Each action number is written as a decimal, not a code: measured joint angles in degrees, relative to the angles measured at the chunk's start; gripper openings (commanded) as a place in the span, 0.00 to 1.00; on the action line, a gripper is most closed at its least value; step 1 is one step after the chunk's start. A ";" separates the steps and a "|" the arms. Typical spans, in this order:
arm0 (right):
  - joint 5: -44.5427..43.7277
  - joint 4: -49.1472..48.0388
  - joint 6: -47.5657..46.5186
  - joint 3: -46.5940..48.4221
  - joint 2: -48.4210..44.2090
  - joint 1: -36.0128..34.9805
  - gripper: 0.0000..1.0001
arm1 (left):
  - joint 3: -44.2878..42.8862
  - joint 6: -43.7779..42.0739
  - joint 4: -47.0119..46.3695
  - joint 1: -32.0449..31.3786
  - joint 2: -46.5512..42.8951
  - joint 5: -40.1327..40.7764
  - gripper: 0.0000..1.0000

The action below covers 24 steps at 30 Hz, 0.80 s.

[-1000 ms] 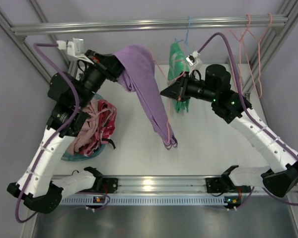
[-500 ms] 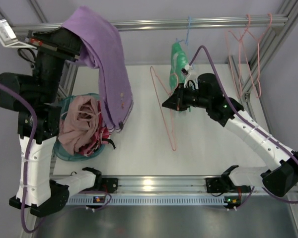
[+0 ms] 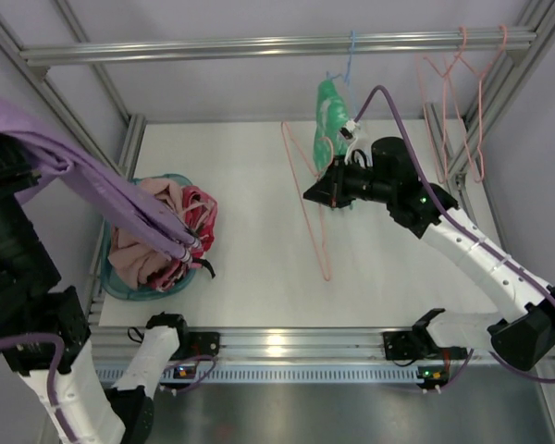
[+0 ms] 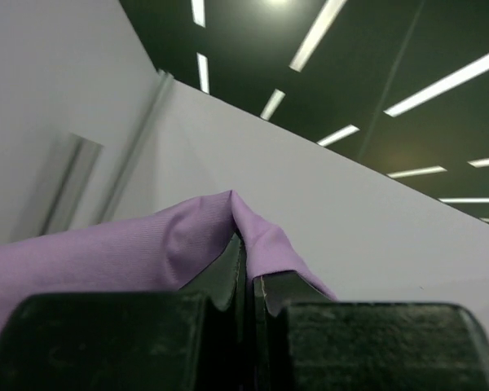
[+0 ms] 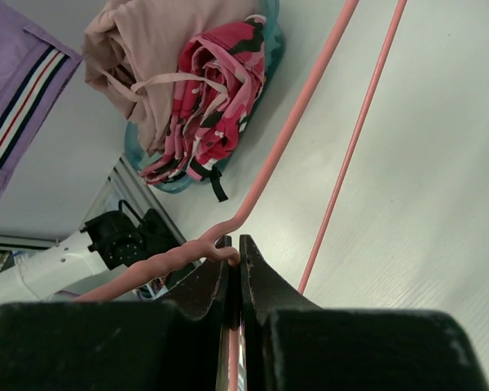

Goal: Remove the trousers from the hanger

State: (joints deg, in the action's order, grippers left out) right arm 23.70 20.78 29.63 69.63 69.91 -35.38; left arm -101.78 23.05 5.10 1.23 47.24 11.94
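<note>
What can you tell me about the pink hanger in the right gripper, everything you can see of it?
The hanger is a thin, smooth, salmon-pink wire triangle with a wavy, twisted neck. It is bare, with no cloth on it. The right gripper is shut on the wire at the twisted neck and holds the hanger out over the white table. Its long sides run slantwise toward the arms' bases. Whether its lower end touches the table cannot be told.
</note>
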 measured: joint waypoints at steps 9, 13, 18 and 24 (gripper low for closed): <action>0.42 -0.02 0.04 0.02 -0.09 0.00 0.00 | 5.11 -10.60 -0.57 11.06 -8.94 5.53 0.00; 0.59 -0.07 0.13 0.02 -0.09 0.00 0.00 | 8.81 -16.13 -0.13 11.45 -10.01 6.43 0.00; 1.03 -0.17 0.17 0.02 -0.09 0.00 0.00 | 18.03 -21.92 0.13 11.50 -11.67 6.40 0.00; 1.42 -0.17 0.17 0.02 0.13 0.00 0.00 | 31.45 -25.11 -1.68 11.50 -11.72 5.88 0.00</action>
State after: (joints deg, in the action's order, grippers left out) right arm 25.12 20.60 29.80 69.65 70.04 -35.38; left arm -70.32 -2.07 3.42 12.73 35.53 17.82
